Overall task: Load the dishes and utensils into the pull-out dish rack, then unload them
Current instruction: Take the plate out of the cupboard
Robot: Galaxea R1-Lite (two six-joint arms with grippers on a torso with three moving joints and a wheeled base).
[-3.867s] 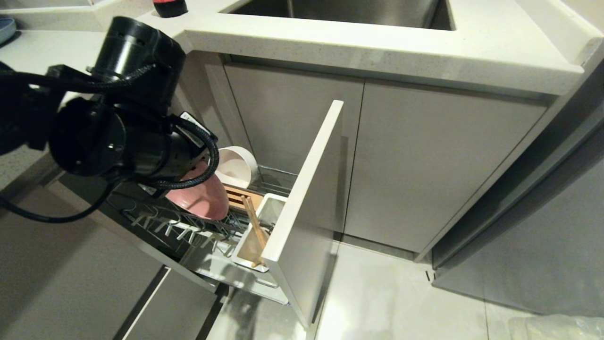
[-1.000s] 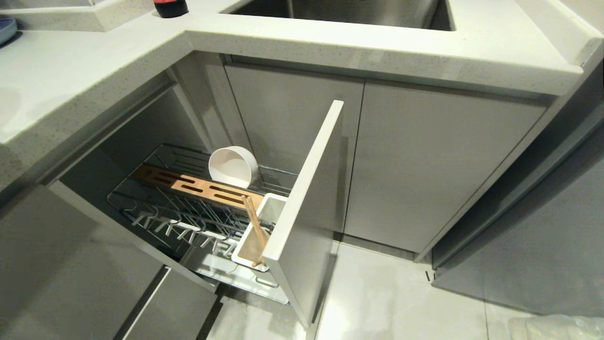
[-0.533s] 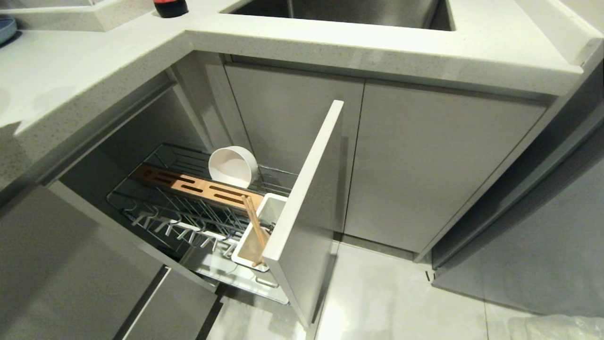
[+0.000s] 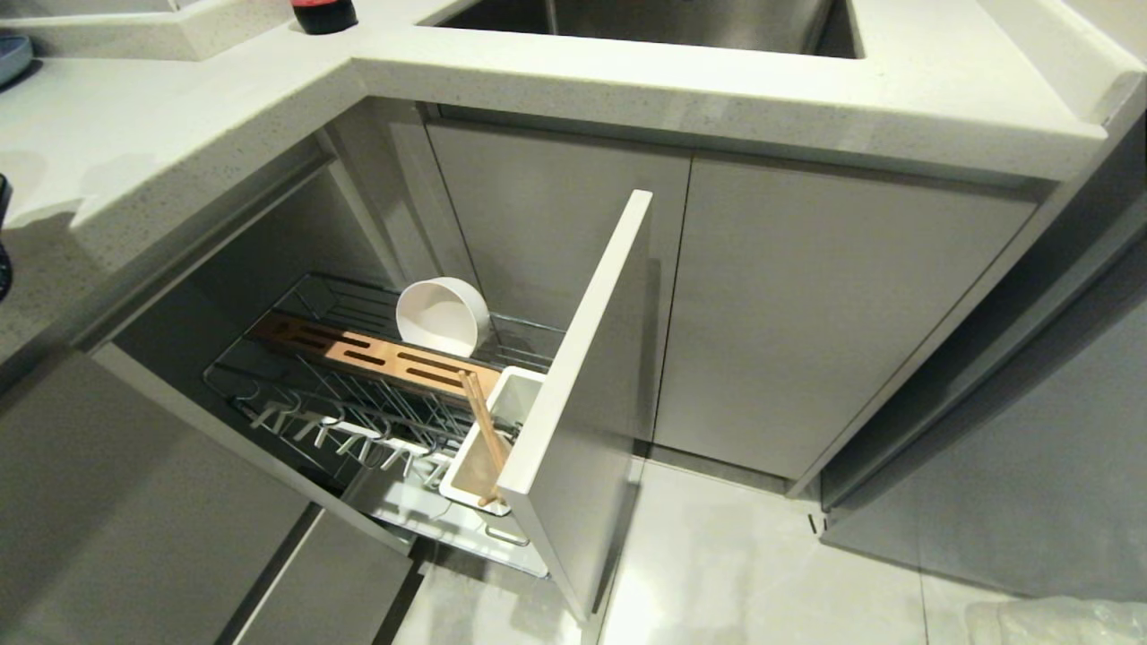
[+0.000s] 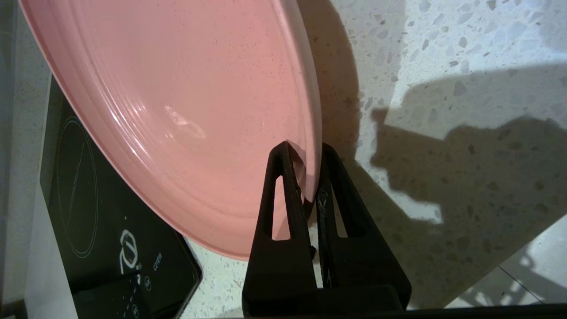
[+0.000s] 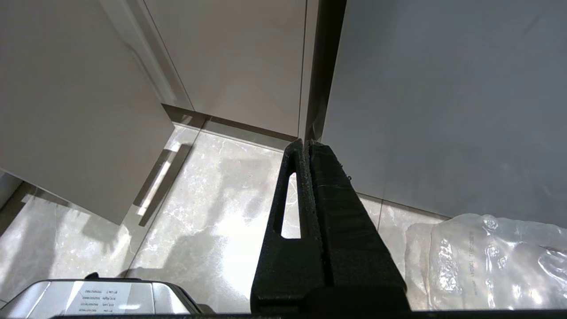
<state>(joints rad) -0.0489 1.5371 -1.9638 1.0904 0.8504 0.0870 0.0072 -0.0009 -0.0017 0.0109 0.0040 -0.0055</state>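
Left tool (image 5: 308,177) pinches rim of pink plate (image 5: 177,110), held tilted over speckled surface (image 5: 443,44) beside black cooktop (image 5: 88,212), likely for set-down. Bowl (image 4: 443,315), chopsticks (image 4: 482,430) remain in rack (image 4: 296,376). Right tool (image 6: 308,173) closed, empty, parked

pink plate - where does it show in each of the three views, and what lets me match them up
Head view: not in it; the pull-out dish rack holds only the bowl and chopsticks.
Left wrist view: the pink plate fills the upper left, its rim pinched in the left gripper, above the countertop.
Right wrist view: not in it; only the shut right gripper over floor.
Shared landmark: the speckled countertop.
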